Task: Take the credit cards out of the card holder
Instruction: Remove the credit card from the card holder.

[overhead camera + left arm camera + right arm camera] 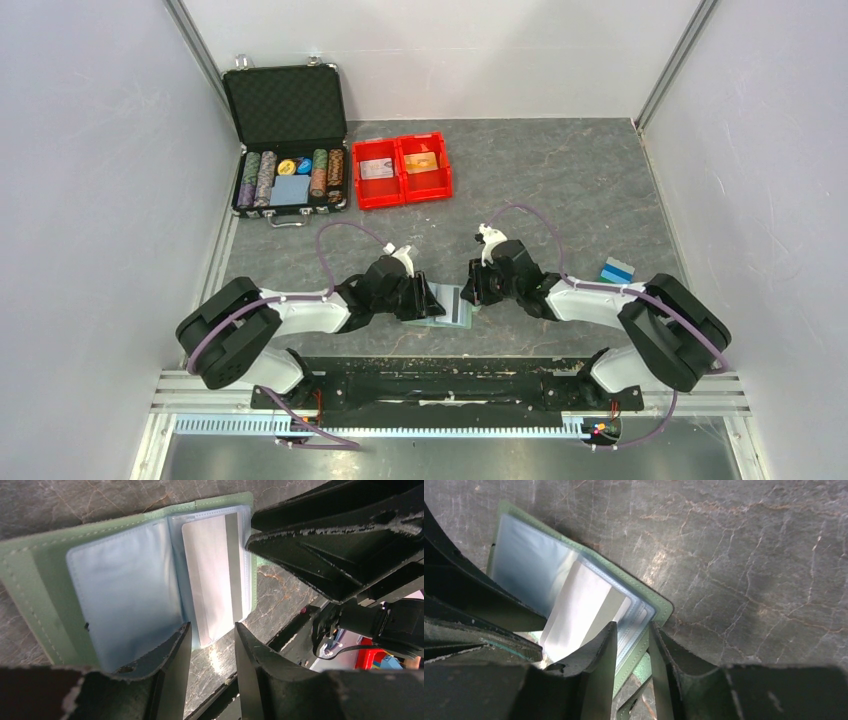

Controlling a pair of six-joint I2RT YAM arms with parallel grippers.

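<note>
Bolted at the near edge, the left arm [300,312] and right arm [590,298] fold inward over the dark, marbled table [560,180]. At the back sit an open black poker-chip case [285,140] and a red two-compartment plastic bin [402,197]. An orange card [423,160] lies in the bin's right half and a pale printed card [376,168] in its left.

Between the wrists, near the front, the flat grey-green bifold card holder [30,575] with pale blue clear pockets lies open on the table. The left gripper [212,630] hovers at its near edge with its jaws a little apart and nothing between them. The right gripper [631,630] stands over the opposite edge, jaws also narrowly parted, the pocket leaves showing in the gap.

One whitish-grey plastic card with a dark stripe [212,575] sits in the right-hand pocket. I'd judge this card to be the step in hand. One gripper needs to pin the holder flat while the other pinches the card's exposed edge and slides it straight out.
</note>
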